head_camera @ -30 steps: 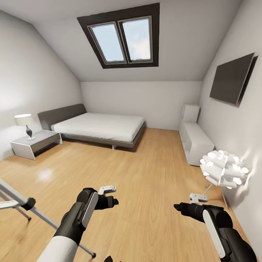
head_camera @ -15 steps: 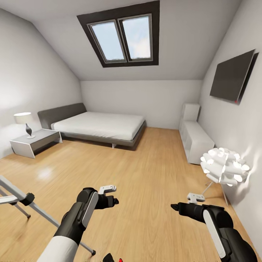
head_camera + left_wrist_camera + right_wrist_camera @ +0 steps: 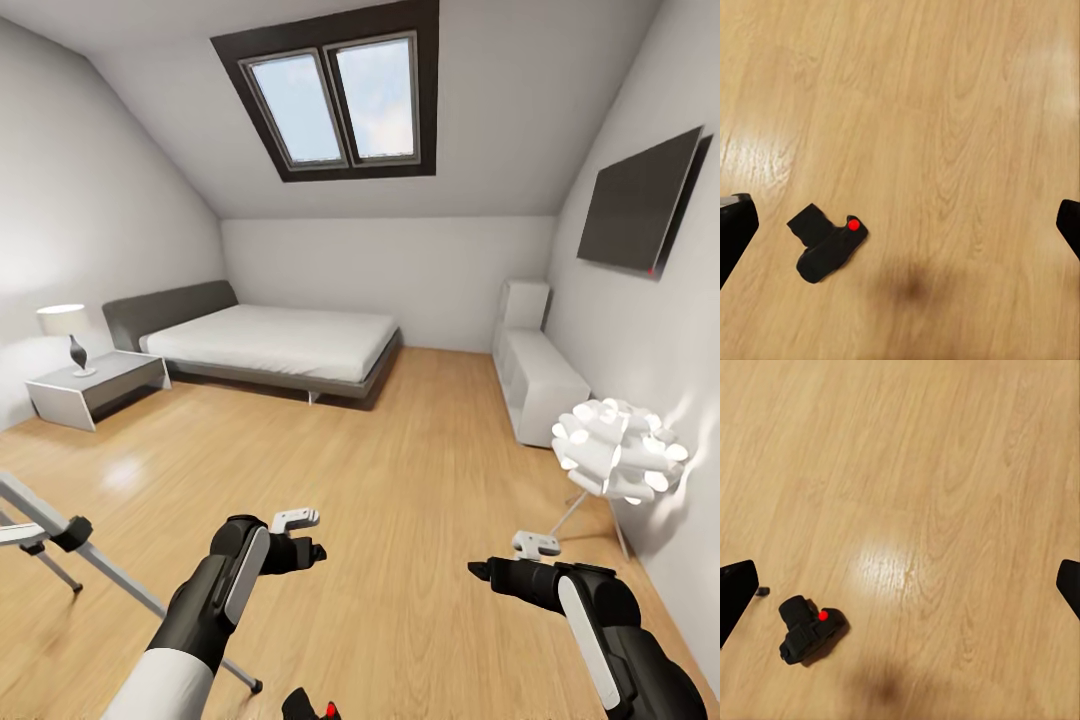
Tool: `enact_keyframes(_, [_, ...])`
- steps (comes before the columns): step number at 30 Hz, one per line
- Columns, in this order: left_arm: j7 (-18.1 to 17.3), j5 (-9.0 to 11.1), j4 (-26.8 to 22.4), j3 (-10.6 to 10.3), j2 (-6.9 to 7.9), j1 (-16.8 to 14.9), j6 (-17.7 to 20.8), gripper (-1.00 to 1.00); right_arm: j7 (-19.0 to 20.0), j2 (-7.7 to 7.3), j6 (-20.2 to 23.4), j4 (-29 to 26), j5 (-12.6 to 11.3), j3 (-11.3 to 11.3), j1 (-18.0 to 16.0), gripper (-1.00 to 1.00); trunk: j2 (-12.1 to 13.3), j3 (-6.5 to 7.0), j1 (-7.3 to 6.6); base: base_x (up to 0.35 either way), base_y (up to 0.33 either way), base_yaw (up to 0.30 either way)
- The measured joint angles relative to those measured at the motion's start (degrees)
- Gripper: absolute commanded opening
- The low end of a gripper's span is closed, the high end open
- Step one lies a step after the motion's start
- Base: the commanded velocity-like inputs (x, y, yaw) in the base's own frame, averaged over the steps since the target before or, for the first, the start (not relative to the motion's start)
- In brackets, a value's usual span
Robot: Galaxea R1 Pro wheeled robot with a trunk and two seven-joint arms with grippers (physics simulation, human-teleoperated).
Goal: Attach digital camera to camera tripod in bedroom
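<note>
Nothing is attached yet. The digital camera (image 3: pixel 312 706) lies on the wood floor at the frame's bottom centre; the camera tripod (image 3: pixel 75 548) stands lower left. Left gripper (image 3: pixel 305 535) and right gripper (image 3: pixel 500 558) hover wide apart, empty.

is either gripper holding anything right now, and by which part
Nothing is held. The left gripper and right gripper are both open and empty; the small black camera with a red button lies on the light wood plank floor.

The small black digital camera (image 3: pixel 808 629) with a red button lies on the wood floor (image 3: pixel 945 472). The silver-legged camera tripod (image 3: pixel 60 535) stands nearby in the bedroom.
</note>
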Motion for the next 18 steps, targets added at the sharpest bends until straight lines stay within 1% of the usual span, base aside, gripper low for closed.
enact_keyframes(15, [-0.1, 0.1, -0.2, 0.1, 0.02, 0.0, 0.0, 1.0, 0.0, -0.08, 0.2, -0.2, 0.0, -0.1, 0.0, 1.0, -6.0, -2.69, 3.3, 0.0, 0.0, 0.0])
enact_keyframes(18, [0.0, 0.0, -0.1, 0.2, 0.16, 0.0, 0.0, 1.0, -0.1, -0.28, 0.0, -0.3, 0.2, 0.1, 0.0, 1.0, -7.2, -3.23, 3.95, 0.0, 0.0, 0.0])
